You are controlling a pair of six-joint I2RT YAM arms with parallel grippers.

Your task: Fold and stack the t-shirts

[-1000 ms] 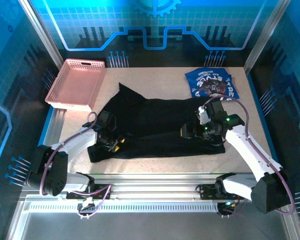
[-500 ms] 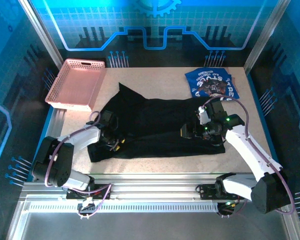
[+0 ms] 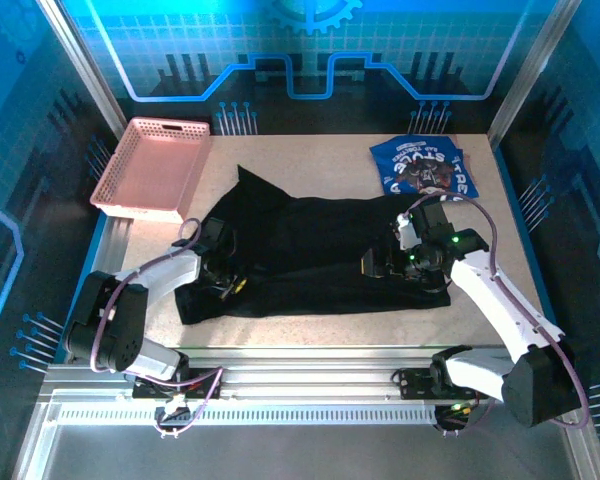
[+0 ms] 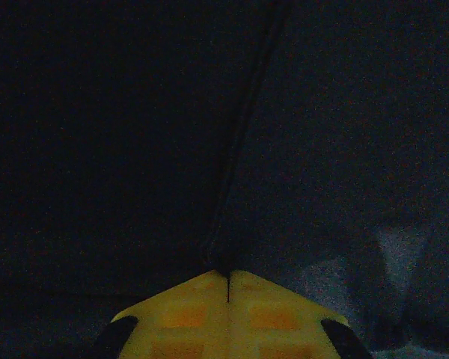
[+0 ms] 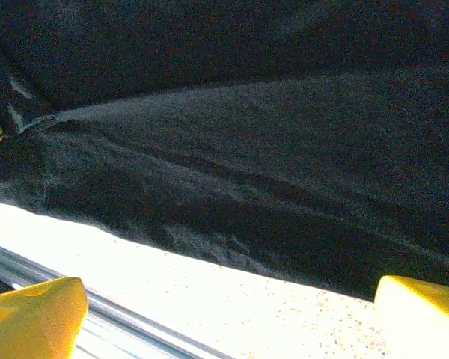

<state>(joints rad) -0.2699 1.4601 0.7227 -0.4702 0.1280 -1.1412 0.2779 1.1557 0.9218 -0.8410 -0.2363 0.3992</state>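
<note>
Two t-shirts are seen on the table. The black t-shirt is spread flat across the middle. The blue t-shirt, printed with white lettering, is laid folded at the far right corner, apart from the black one. The left gripper is set on the near left part of the black t-shirt. In the left wrist view its yellow pads are pressed together, and a raised crease of black cloth is pinched at their tips. The right gripper is held with its fingers spread wide over the near right hem of the black t-shirt. A pink basket is placed at the far left corner.
</note>
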